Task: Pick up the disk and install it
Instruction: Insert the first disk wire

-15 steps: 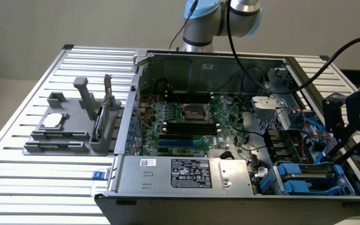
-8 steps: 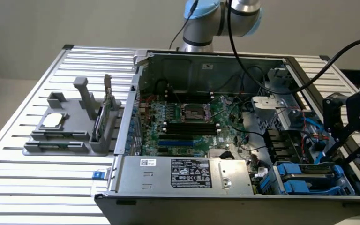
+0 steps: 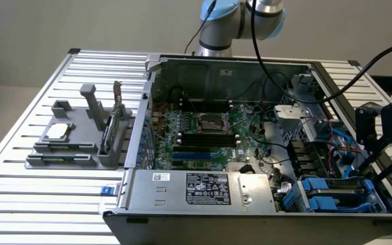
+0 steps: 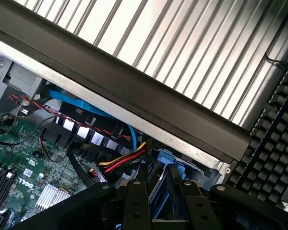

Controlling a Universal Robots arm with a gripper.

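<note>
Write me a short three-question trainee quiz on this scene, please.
1. True or false: the computer case is closed by a side cover.
2. The gripper is nearest: A the processor socket, B the blue-framed drive bay, C the power supply.
3. Fill in: the chip on the grey holder lies to the exterior view's ____ of the case.
Key: 1 false; 2 B; 3 left.

It's a robotics lab bench, no question: a ribbed silver aluminium table of long slats [image 3: 19,194] carries an opened grey metal desktop computer case [image 3: 210,76] with its green motherboard [image 3: 203,138] bared. A grey plastic parts fixture [image 3: 67,148] sits beside it. Behind them the blue-and-silver jointed robot arm [image 3: 230,20] rises against a bare beige wall [image 3: 80,25].
</note>
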